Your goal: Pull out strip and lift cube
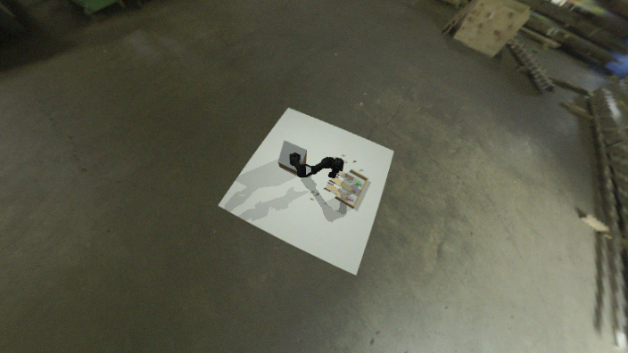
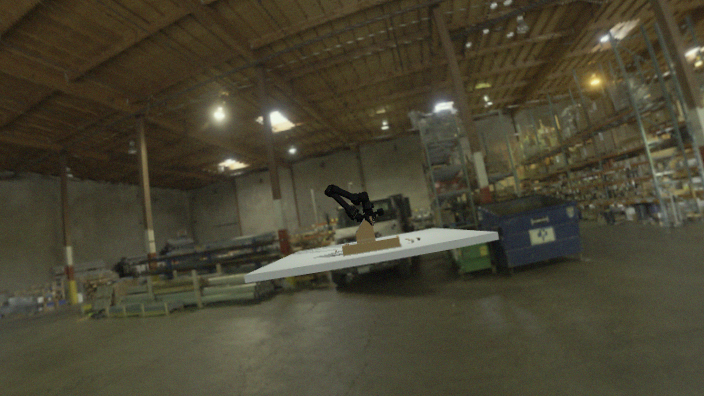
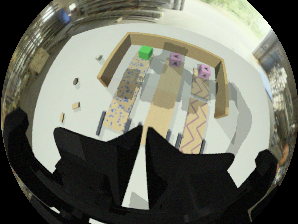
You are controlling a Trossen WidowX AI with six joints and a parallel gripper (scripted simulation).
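My gripper (image 3: 144, 129) (image 1: 332, 176) (image 2: 371, 222) is shut with nothing seen between its tips, above the strips' near ends. A plain tan strip (image 3: 159, 111) looks unbroken and carries a purple marked cube (image 3: 175, 60) at its far end. At the left, a blue-speckled strip (image 3: 119, 112) leads to a green cube (image 3: 145, 52) (image 1: 359, 183); shadow crosses it, so I cannot tell if it is whole. At the right, a zigzag strip (image 3: 193, 127) shows a gap before its far piece (image 3: 200, 88), where another purple marked cube (image 3: 204, 71) sits. The fingers hide some near ends.
A wooden wall (image 3: 200, 48) (image 1: 361, 193) surrounds the cubes at the back and sides. Dark upright rails (image 3: 101, 123) flank the strips' near parts. Several small scraps, such as a wooden piece (image 3: 76, 105), lie left on the white table (image 3: 55, 95) (image 1: 312, 241).
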